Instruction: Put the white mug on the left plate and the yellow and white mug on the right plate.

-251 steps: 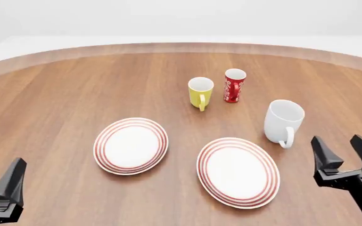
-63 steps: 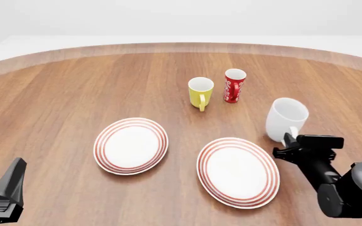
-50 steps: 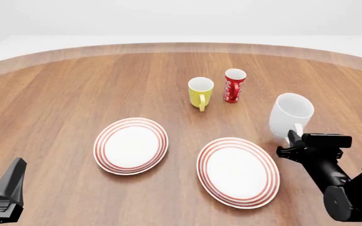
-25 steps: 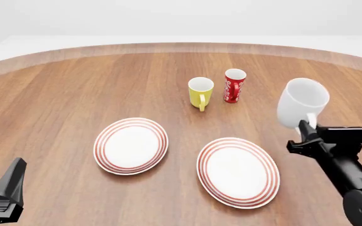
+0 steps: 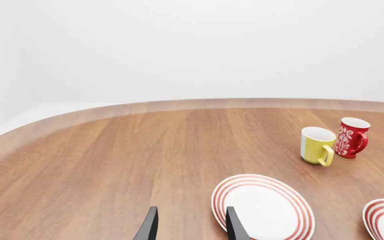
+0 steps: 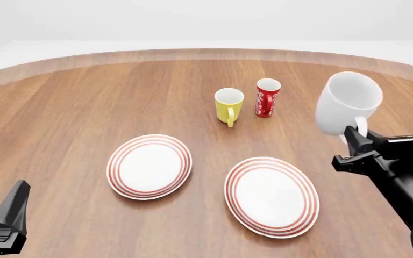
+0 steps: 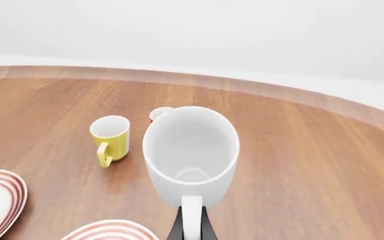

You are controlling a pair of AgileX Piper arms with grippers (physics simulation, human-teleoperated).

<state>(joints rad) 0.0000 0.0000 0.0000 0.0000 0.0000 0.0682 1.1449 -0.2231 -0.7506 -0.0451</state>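
Observation:
The large white mug point(image 6: 346, 105) hangs in the air above the table's right side, tilted slightly, its handle pinched by my right gripper point(image 6: 356, 141). In the right wrist view the mug point(image 7: 190, 150) fills the centre and the right gripper point(image 7: 192, 229) is shut on its handle. The yellow and white mug point(image 6: 229, 105) stands upright at mid-table. Nothing sits on the left plate point(image 6: 149, 165) or the right plate point(image 6: 272, 196). My left gripper point(image 5: 190, 226) is open and holds nothing, low at the near left, short of the left plate point(image 5: 262, 210).
A slim red cup point(image 6: 266, 98) with white lettering stands just right of the yellow mug. The wooden table's curved far edge point(image 6: 206, 54) runs across the back. One left finger point(image 6: 11, 209) shows at the bottom left corner.
The right gripper closed on the white mug's handle and has lifted the mug off the table, up and slightly right. The left arm, plates and other cups have not moved.

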